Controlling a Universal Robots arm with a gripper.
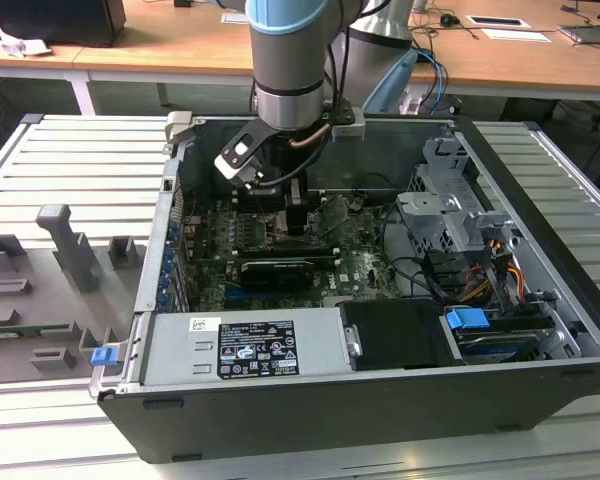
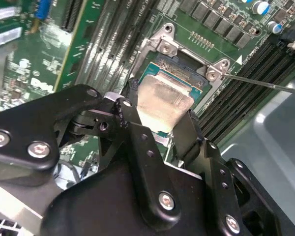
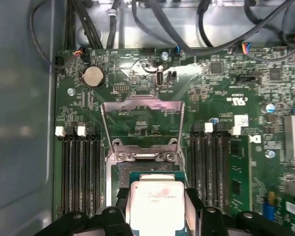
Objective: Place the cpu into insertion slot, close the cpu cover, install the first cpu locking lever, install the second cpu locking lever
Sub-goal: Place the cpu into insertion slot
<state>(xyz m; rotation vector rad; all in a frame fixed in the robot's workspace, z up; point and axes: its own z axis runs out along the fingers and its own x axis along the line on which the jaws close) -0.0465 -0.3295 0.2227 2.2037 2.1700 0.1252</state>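
Observation:
The cpu (image 3: pixel 156 199) is a small square chip with a dull silver top, also seen in the second wrist view (image 2: pixel 163 98). My gripper (image 3: pixel 157 209) is shut on it, one black finger (image 2: pixel 124 112) on each side. The chip hangs low over the insertion slot (image 3: pixel 122 176) on the green motherboard. The cpu cover (image 3: pixel 142 104), a thin silvery frame, stands swung open beyond the slot on its hinge (image 3: pixel 143 156). A thin locking lever (image 2: pixel 265 84) sticks out to the side, unlatched. In the exterior view my gripper (image 1: pixel 292 215) reaches down inside the open computer case (image 1: pixel 380 380).
Black memory slots (image 3: pixel 78 172) flank the socket on both sides. A coin battery (image 3: pixel 93 76) and black cables (image 3: pixel 152 24) lie beyond the cover. A drive cage (image 1: pixel 450 210) and power supply (image 1: pixel 250 345) sit inside the case. Grey fixtures (image 1: pixel 70 245) stand at the exterior view's left.

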